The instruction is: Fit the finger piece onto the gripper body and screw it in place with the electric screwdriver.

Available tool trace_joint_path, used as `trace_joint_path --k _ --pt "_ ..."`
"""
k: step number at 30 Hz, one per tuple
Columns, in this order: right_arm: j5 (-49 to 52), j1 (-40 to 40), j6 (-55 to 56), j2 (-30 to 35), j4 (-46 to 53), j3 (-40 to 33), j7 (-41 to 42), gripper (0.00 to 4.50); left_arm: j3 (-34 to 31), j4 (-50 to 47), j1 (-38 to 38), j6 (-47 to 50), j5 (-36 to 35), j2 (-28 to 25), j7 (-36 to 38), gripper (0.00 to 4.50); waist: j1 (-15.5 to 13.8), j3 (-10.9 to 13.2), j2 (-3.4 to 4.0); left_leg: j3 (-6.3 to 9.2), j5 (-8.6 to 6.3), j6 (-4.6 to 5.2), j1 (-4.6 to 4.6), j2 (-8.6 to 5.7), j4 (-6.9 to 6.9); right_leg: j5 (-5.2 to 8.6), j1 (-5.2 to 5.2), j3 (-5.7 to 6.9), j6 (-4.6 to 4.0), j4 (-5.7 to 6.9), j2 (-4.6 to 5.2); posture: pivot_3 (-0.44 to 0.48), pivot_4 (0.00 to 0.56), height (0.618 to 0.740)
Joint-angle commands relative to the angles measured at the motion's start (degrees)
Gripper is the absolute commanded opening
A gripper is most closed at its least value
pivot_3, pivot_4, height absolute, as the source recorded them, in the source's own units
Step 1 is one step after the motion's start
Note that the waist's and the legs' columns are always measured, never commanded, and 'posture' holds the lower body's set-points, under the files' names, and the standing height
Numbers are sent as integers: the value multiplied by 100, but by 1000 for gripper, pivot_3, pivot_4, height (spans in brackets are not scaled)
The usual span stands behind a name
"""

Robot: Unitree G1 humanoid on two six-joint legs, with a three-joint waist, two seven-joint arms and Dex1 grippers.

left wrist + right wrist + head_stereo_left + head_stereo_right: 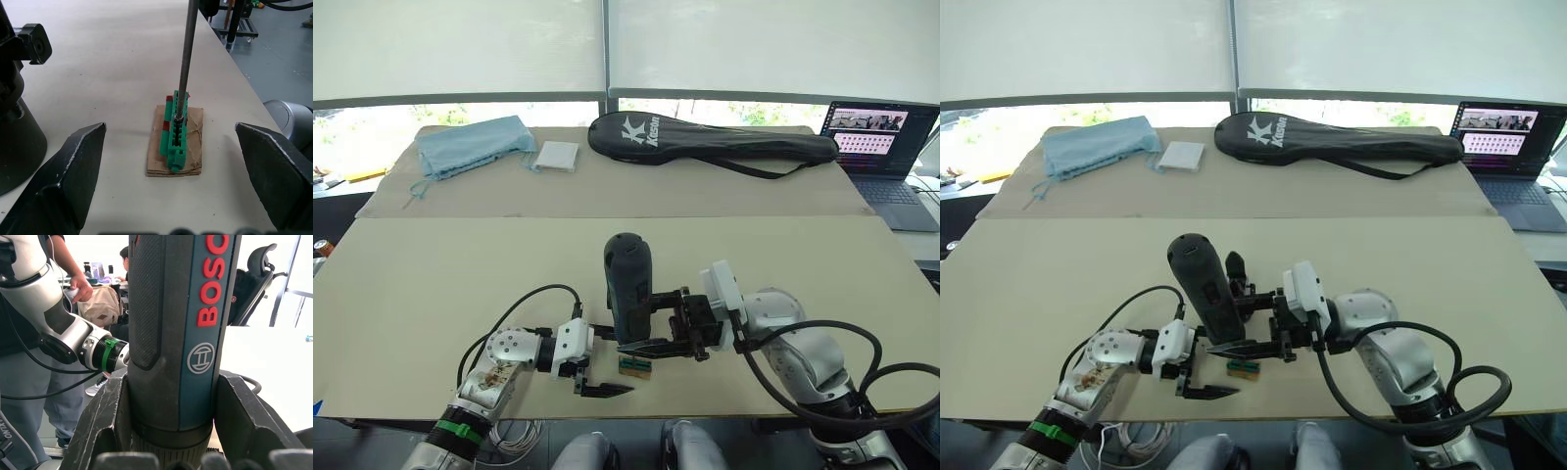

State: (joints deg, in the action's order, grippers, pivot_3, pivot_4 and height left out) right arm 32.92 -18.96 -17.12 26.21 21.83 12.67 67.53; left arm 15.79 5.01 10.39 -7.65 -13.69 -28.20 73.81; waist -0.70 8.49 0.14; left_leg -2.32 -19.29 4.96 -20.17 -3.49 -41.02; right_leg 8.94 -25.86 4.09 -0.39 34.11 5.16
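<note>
Right gripper (651, 345) clamps the electric screwdriver (627, 284), upright at lower centre, bit planted in the green screw holder (175, 128). Left gripper (171, 171) gapes wide, empty. Judged step: collecting a screw. Next: lift straight, retaining it.

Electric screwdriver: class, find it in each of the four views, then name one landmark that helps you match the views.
Left eye view: the electric screwdriver stands upright at centre, near the table's front edge.
Right eye view: upright, slightly left of centre.
Left wrist view: its thin metal bit comes down onto the green-and-tan box.
Right wrist view: its labelled body, clamped in the right end effector.
Shared landmark: the green-and-tan box beneath the bit.
</note>
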Motion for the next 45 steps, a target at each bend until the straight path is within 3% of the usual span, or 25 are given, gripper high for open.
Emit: trace_joint_path --k 1,8,22,29,34,38,45 --pt "314 -139 2 -16 207 -208 22 1924 36 -13 -130 18 -60 -64 73 4456 0 0 0 0 0 0 0 0 0 0 0 0 0 0 0 0 150 740" --pt "540 -255 -78 0 447 -268 -57 1924 -160 -269 -267 56 -325 -152 64 4456 26 1 -1 -1 0 -1 -3 1 2 0 -10 -2 -1 1 -2 0 150 740" --pt "1266 -778 -594 154 893 -637 -316 1924 -1030 -1361 -607 680 -1730 -539 307 4456 17 8 -10 -1 2 -4 -11 1 2 0 -18 -2 -1 2 -1 0 150 740" --pt "1955 -1178 -1047 301 1116 -1017 -690 1924 -1713 -2066 -886 1250 -2426 -885 148 4456 25 9 -10 -1 3 -7 -11 1 3 1 -20 -2 -3 2 -3 0 150 740" --pt "2303 -1475 -1270 423 1102 -1233 -832 1924 -2009 -2250 -833 1614 -2803 -733 -283 4456 16 9 -10 -1 3 -7 -10 0 3 1 -16 1 -2 1 -3 0 150 740" --pt "2372 -1640 -1297 519 1015 -1319 -764 1924 -2184 -2073 -822 1702 -2757 -628 -613 4456 24 9 -11 -1 5 -10 -10 -1 4 1 -17 1 -2 2 -7 0 150 740" --pt "2374 -1613 -1270 591 976 -1374 -625 1924 -2014 -1172 -650 1173 -1544 -627 -1071 4456 17 9 -11 -2 7 -13 -10 -1 4 1 -15 2 -2 3 -10 0 150 740"
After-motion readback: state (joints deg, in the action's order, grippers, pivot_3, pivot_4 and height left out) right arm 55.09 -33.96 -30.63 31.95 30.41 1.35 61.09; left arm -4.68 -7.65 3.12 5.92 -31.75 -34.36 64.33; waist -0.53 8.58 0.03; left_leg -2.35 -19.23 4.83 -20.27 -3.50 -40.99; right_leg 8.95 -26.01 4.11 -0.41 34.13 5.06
